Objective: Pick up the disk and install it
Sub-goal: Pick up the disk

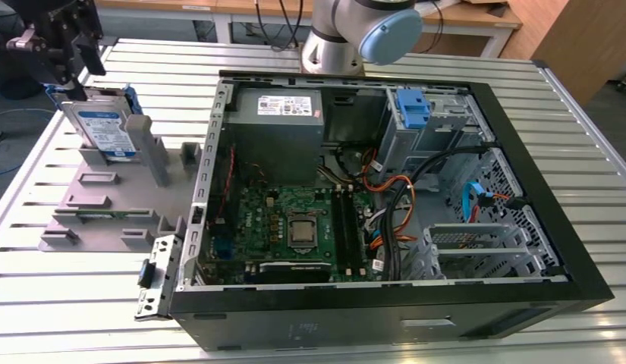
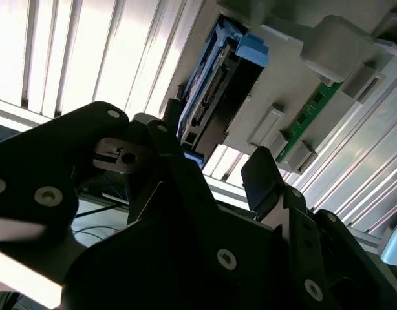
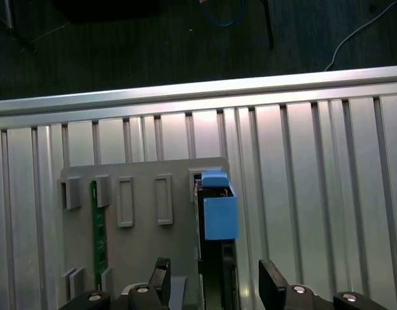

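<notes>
The disk (image 1: 102, 127), a silver drive with a white-and-blue label in a blue carrier, stands on edge in a slot of the grey holder (image 1: 110, 199) at the exterior view's left. My black gripper (image 1: 80, 80) hangs just above the disk's top edge. In the first wrist view the disk (image 3: 216, 213) is seen edge-on, with my gripper (image 3: 216, 281) open and one finger on each side of its line. In the second wrist view the disk (image 2: 211, 97) lies just beyond the open gripper (image 2: 211, 161). Nothing is held.
An open computer case (image 1: 555, 227) lies at the exterior view's right, with a grey power-supply box (image 1: 282, 114), a blue bracket (image 1: 412, 106) in its drive bay and loose cables. A green memory stick (image 3: 98, 226) stands in the holder. The slatted table's edge (image 3: 198, 93) is close by.
</notes>
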You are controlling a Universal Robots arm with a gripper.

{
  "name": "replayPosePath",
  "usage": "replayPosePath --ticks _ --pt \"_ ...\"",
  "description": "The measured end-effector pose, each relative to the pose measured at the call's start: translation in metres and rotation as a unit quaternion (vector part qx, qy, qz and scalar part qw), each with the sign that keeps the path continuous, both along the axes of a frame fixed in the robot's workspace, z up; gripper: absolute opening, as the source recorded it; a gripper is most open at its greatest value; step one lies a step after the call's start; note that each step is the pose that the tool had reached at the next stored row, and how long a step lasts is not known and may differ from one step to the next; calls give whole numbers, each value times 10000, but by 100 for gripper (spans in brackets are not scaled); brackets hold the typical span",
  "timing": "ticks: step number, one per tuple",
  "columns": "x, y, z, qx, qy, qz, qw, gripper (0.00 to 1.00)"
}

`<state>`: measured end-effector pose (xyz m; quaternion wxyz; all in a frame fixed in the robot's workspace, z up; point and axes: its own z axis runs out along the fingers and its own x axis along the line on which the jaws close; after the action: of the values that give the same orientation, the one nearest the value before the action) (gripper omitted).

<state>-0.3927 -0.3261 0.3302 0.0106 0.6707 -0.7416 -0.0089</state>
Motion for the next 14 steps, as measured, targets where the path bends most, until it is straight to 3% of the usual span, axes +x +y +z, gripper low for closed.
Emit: replayPosePath --ticks 6,14 --pt "-30 -1 -98 -1 -61 4 10000 64" --pt "-57 0 -233 -2 -94 7 10000 64"
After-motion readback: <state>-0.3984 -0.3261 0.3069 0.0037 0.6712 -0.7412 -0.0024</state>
